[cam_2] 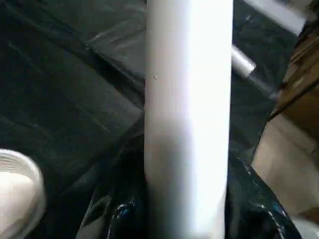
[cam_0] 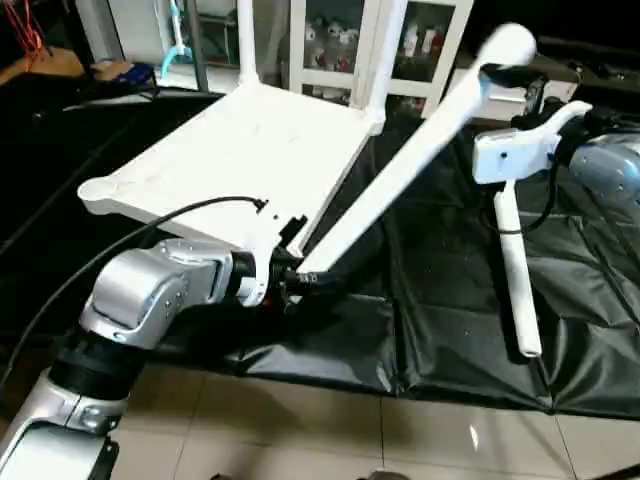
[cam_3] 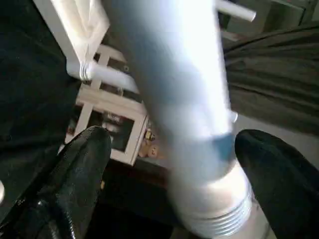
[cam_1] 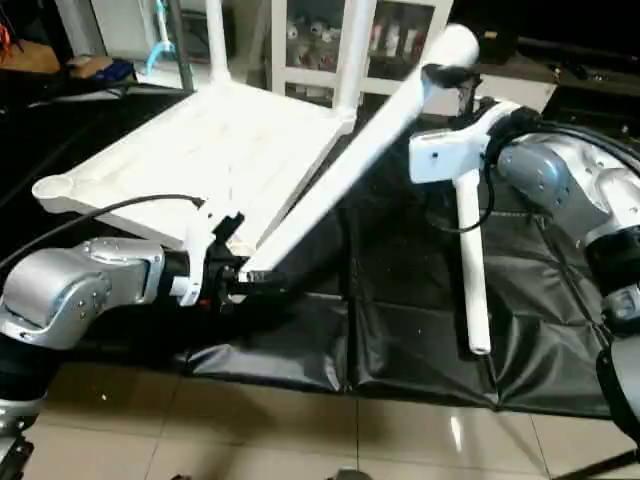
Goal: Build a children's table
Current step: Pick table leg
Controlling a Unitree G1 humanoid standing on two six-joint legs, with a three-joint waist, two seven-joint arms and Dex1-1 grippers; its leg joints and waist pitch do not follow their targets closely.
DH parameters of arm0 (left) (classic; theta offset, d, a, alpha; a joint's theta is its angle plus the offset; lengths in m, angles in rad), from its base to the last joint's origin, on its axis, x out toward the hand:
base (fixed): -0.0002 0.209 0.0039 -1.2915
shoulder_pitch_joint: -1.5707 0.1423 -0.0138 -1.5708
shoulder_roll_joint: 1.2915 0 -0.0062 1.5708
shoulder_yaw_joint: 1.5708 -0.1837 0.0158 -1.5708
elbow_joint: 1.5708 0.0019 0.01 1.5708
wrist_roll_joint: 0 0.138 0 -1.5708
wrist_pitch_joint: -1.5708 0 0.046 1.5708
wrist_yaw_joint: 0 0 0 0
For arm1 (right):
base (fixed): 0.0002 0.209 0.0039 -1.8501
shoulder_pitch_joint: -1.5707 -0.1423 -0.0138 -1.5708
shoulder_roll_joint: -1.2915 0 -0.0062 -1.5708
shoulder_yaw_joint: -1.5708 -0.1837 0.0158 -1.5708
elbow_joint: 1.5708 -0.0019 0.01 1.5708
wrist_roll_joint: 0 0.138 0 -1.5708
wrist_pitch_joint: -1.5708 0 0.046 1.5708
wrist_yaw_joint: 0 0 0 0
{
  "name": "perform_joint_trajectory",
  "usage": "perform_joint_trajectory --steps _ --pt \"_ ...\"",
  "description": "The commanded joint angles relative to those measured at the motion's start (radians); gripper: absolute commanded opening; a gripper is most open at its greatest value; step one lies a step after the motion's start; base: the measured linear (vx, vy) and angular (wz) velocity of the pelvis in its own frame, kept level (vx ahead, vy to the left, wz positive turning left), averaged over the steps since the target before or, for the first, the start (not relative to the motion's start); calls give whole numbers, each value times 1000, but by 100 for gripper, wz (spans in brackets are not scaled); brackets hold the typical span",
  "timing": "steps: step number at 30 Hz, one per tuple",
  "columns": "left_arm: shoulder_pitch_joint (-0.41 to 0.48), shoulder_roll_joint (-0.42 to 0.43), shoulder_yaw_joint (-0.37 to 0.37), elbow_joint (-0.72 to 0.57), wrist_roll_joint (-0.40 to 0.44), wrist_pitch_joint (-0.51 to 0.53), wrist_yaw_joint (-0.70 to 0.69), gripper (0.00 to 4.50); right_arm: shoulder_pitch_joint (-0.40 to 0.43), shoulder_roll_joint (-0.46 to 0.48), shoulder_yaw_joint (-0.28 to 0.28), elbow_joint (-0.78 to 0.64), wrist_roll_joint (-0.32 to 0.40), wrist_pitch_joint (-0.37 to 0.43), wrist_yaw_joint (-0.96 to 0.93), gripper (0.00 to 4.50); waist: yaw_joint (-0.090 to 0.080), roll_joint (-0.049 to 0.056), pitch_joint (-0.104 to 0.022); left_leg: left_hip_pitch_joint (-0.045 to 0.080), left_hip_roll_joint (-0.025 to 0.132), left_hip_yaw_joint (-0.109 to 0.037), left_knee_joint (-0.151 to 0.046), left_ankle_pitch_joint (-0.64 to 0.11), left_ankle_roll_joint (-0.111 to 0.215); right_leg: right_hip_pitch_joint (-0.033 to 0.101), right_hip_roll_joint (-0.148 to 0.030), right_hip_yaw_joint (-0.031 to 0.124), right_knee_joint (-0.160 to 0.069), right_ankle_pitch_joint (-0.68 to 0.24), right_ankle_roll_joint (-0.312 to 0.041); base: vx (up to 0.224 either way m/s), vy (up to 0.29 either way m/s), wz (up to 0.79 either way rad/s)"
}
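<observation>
My left gripper point(cam_0: 300, 280) is clamped on the low end of a long white plastic tube leg point(cam_0: 400, 175), which slants up toward my right. Behind it the white rectangular plastic tabletop point(cam_0: 240, 150) lies on black sheeting point(cam_0: 440, 310). My right gripper point(cam_3: 169, 164) stands wide apart around that leg's top end, its fingers point(cam_3: 82, 164) not touching. Another white tube leg point(cam_0: 515, 270) lies beside it.

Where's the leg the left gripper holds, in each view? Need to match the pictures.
Left eye: held leg runs diagonally from lower centre to upper right.
Right eye: same diagonal, slightly further left.
Left wrist: upright through the centre.
Right wrist: blurred, down the middle, threaded end lowest.
Shared landmark: tabletop, beside the leg.
</observation>
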Motion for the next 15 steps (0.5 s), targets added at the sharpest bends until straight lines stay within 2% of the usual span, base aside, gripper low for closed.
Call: perform_joint_trajectory --steps 1,7,10,11,14,15 --pt "-26 7 -7 -11 17 -27 -13 138 -25 0 4 30 -17 -16 -18 431 -2 -5 -71 11 -7 15 -62 -251 5 44 3 3 -61 -199 -213 0 0 0" --pt "-35 40 -41 -7 61 -62 -31 138 -31 11 25 68 -33 -54 -9 431 0 -3 -74 11 -7 16 -60 -228 17 46 4 3 -56 -156 -228 0 0 0" --pt "-40 43 -39 -4 71 -71 -42 138 -21 15 31 85 -20 -90 18 431 2 -4 -77 6 -7 17 -57 -172 33 50 4 4 -47 -75 -248 0 0 0" --pt "-42 55 -50 -2 92 -86 -47 138 -23 16 38 102 -27 -107 22 431 2 -4 -76 7 -7 18 -56 -175 43 48 4 3 -49 -77 -253 0 0 0" --pt "-49 79 -71 1 131 -112 -51 138 -24 11 55 117 -49 -116 24 431 2 -5 -76 6 -7 18 -56 -174 43 49 3 4 -48 -84 -253 0 0 0" --pt "-51 82 -73 2 137 -117 -51 138 -25 10 58 123 -52 -119 27 414 3 -4 -76 7 -6 18 -56 -178 43 48 4 3 -49 -89 -252 0 0 0"
